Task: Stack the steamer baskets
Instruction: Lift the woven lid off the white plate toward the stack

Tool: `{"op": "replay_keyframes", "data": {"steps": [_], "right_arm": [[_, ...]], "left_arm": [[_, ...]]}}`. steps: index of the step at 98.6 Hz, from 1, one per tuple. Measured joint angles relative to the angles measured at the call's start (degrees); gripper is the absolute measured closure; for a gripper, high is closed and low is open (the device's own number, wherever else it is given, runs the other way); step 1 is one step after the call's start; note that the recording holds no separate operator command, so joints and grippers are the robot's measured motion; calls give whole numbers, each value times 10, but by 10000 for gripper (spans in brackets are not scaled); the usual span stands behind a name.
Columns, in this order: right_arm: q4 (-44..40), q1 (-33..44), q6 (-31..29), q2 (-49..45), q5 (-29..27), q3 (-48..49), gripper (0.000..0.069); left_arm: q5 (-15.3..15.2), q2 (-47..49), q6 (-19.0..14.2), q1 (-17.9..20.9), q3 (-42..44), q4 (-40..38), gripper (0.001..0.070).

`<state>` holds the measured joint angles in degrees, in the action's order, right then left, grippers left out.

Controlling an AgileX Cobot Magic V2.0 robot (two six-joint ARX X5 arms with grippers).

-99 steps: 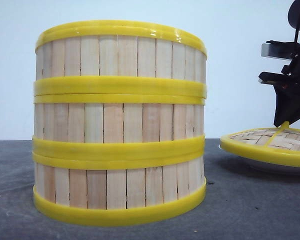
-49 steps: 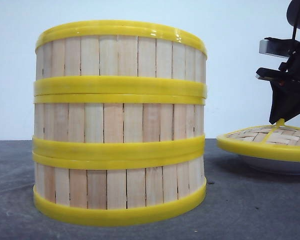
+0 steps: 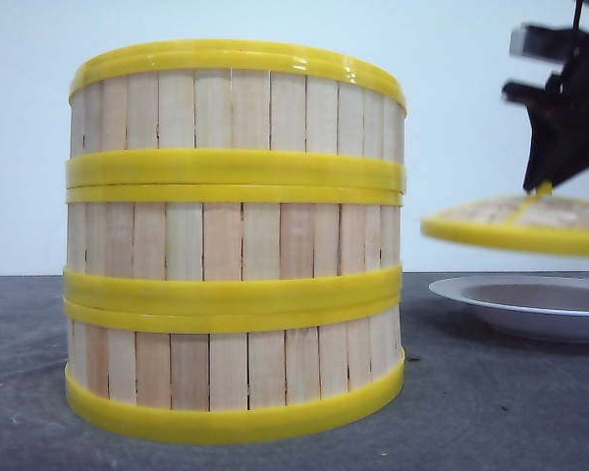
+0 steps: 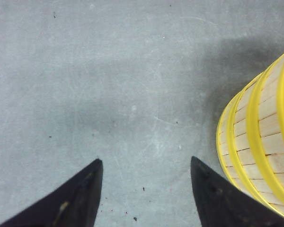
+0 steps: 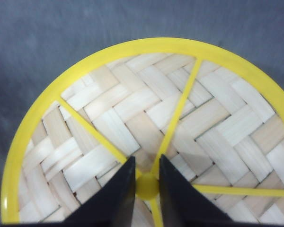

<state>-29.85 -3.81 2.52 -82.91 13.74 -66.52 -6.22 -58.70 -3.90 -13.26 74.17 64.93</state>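
The three baskets stand stacked on the table, rims aligned. To the stack's right, the right gripper pinches the lid by its knob alone, holding it clear above the plate and still below the stack's top rim. Judged from that small pinch, the lid could swing, tilt or slip out; carried across too low, its edge could strike the top basket and shift the stack. The left gripper, fingers spread and empty, hovers beside the stack. Half a second ago the lid rested on the plate; now it is lifted.
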Motion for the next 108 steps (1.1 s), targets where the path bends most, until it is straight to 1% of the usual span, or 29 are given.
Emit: {"op": "replay_keyframes", "data": {"steps": [28, 54, 66, 76, 108], "right_arm": [[-110, -35, 2, 2, 1, -123, 635], [-219, -92, 10, 2, 2, -267, 635], [-249, -120, 15, 3, 9, -318, 635], [-260, -145, 17, 4, 28, -343, 635], [-266, -245, 17, 4, 28, -350, 635]], "left_arm": [[0, 0, 0, 0, 0, -2, 358], [0, 0, 0, 0, 0, -3, 358], [0, 0, 0, 0, 0, -3, 358], [0, 0, 0, 0, 0, -5, 358], [0, 0, 0, 0, 0, -15, 358]]}}
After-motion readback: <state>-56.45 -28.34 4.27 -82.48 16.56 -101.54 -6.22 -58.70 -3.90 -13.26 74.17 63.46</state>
